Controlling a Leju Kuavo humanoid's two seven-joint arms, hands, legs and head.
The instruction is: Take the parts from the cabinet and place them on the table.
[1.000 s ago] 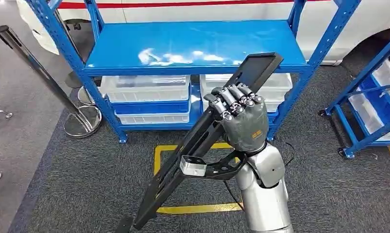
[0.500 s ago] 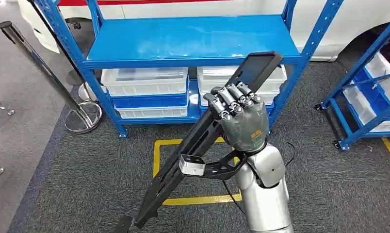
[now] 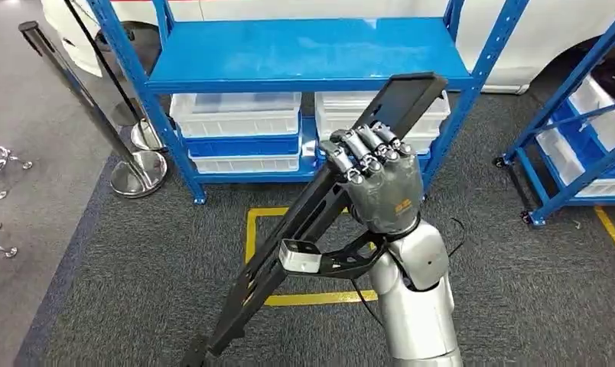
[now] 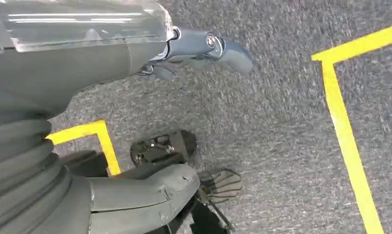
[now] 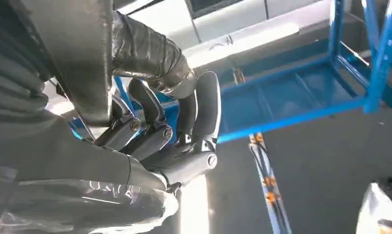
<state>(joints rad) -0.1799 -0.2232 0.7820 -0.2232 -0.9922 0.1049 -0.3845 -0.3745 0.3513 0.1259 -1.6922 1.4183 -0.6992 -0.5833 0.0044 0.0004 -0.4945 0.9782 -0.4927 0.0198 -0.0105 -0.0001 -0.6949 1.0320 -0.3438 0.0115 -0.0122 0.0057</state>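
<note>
My right hand [image 3: 377, 187] grips a long black metal part [image 3: 289, 237], held slanted in front of me. Its upper end reaches up towards the blue rack's shelf [image 3: 304, 50], and its lower end drops out of the picture's lower edge. The small silver camera below the hand is fixed to my right wrist. In the right wrist view the dark fingers [image 5: 155, 131] wrap around the part [image 5: 77, 53]. My left hand [image 4: 135, 58] hangs over the grey carpet with its fingers apart and nothing in it.
White plastic bins [image 3: 235, 115] stand on the rack's lower shelves. A stanchion post [image 3: 82, 84] with a round base [image 3: 138, 173] stands to the left. A second blue rack [image 3: 572, 153] is at the right. A yellow outline [image 3: 251, 229] marks the carpet.
The whole view has shifted, so the rack and the stanchion now sit a little further right and higher. My right hand keeps the same hold on the black part.
</note>
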